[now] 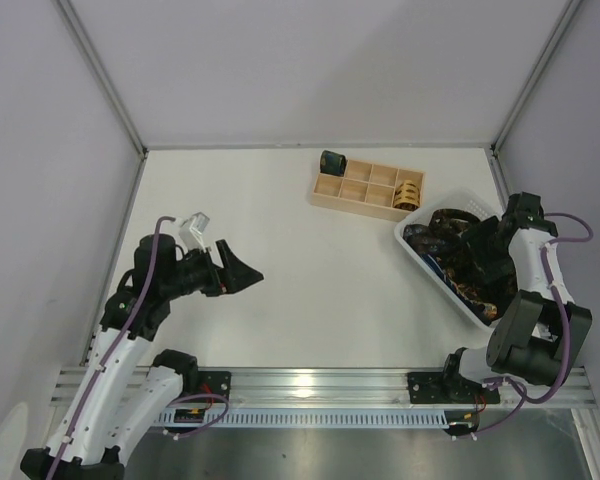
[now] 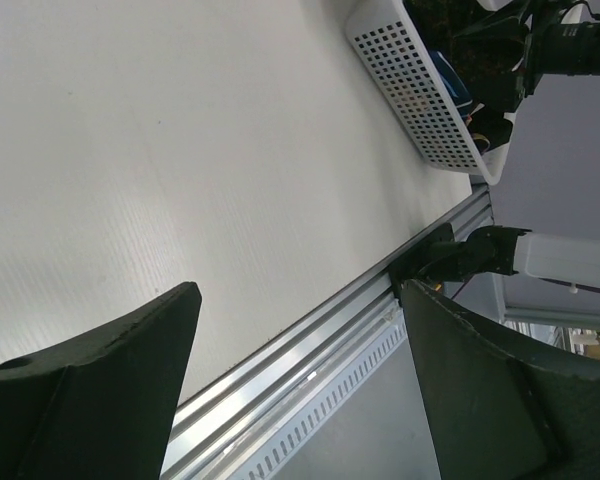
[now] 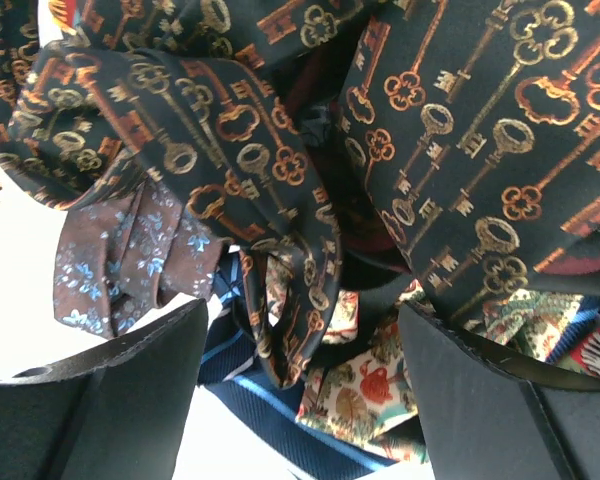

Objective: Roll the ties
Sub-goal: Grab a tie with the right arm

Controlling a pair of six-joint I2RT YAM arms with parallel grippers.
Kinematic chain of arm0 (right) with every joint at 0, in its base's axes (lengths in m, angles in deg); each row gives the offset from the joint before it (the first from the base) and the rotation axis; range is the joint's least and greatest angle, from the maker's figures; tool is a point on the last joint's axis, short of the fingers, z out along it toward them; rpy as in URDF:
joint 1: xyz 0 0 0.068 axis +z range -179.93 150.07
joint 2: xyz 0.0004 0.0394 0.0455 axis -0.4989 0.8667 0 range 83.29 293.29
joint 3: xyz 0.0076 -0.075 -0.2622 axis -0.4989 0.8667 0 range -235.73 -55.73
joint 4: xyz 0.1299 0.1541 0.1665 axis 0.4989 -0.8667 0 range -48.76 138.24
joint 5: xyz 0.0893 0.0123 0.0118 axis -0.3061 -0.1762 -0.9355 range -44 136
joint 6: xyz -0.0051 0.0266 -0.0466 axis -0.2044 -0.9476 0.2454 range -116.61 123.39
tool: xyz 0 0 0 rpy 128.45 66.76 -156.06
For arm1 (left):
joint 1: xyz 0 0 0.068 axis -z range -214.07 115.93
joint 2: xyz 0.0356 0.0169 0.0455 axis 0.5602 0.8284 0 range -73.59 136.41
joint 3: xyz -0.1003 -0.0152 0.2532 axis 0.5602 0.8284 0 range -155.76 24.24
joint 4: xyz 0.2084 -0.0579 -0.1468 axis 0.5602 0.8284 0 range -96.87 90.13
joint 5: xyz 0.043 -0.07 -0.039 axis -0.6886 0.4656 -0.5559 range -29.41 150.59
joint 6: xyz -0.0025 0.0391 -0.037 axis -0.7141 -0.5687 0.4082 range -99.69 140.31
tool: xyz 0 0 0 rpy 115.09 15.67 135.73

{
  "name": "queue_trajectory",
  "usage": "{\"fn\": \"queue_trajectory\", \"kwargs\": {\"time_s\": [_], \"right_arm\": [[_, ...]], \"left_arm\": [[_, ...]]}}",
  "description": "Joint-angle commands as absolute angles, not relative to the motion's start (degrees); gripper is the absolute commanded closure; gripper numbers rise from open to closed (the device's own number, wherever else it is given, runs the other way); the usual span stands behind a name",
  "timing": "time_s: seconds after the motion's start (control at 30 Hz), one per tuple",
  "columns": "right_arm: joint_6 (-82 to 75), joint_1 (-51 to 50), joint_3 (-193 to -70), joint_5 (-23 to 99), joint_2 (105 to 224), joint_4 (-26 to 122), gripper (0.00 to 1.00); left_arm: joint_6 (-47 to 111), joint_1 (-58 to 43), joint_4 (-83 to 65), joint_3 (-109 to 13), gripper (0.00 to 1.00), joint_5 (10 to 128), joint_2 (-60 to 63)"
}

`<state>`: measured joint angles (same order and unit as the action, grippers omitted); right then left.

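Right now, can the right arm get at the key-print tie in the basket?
Probably yes: the right fingers, open, hang just over the key-print tie in the basket, nothing between.

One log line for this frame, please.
left claw: open, empty, over table | right claw: open, over key-print tie in basket | rolled: tan-gold coil in tray, dark green coil at tray corner

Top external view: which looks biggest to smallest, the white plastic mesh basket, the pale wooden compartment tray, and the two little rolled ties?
1. White plastic mesh basket
2. Pale wooden compartment tray
3. Tan-gold rolled tie and dark green rolled tie: too alike in size to rank.
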<state>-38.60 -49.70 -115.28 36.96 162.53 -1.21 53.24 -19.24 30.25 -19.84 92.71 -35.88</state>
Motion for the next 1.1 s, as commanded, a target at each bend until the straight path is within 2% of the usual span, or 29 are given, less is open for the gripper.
{"fn": "queue_trajectory", "kwargs": {"time_s": [0.0,0.13,0.17,0.27,0.33,0.37,0.4,0.53,0.63,0.67,0.7,0.97,1.0,1.07], "right_arm": [[-39.5,-49.4,-114.0,36.2,162.3,3.0,0.17],[-40.1,-48.8,-113.1,35.5,163.7,5.8,0.24],[-40.4,-48.6,-113.5,35.4,164.3,6.6,0.3],[-41.0,-48.1,-113.7,35.0,165.9,7.7,0.34],[-41.2,-48.0,-114.2,34.3,166.7,8.1,0.42],[-41.1,-48.0,-114.4,34.2,167.2,8.0,0.51],[-41.1,-48.0,-115.6,34.2,167.4,7.4,0.54],[-39.9,-47.9,-117.9,35.9,166.4,5.3,0.55],[-39.1,-48.4,-119.0,35.6,166.7,4.2,0.69],[-39.1,-48.6,-119.1,35.0,167.0,4.4,0.8],[-39.1,-48.6,-119.4,34.3,166.9,4.4,0.83],[-37.7,-49.0,-124.4,34.1,167.3,2.5,0.85],[-37.4,-49.1,-124.4,34.0,167.3,2.6,0.84],[-36.1,-49.2,-123.9,32.7,167.7,3.5,0.75]], "left_arm": [[51.1,-18.6,30.5,-22.4,0.12,91.0,-35.4],[50.5,-18.6,31.4,-23.6,0.15,90.2,-35.3],[50.4,-18.6,31.6,-23.8,0.16,89.9,-34.8],[50.4,-18.6,31.8,-24.1,0.19,90.2,-34.6],[50.5,-18.6,32.2,-24.0,0.21,90.6,-34.5],[50.5,-18.6,32.2,-23.9,0.24,90.8,-34.4],[50.6,-18.6,32.7,-24.0,0.25,91.0,-34.1],[50.5,-18.6,34.1,-24.8,0.28,91.2,-33.1],[51.1,-18.6,33.6,-24.3,0.3,91.8,-32.8],[51.4,-18.6,33.5,-24.4,0.31,91.9,-32.6],[51.6,-18.6,33.5,-24.4,0.32,92.1,-32.4],[52.8,-18.6,33.4,-24.3,0.32,95.2,-30.4],[52.8,-18.6,33.8,-24.2,0.31,95.4,-30.4],[52.7,-18.6,34.1,-23.9,0.31,95.5,-30.5]]}}
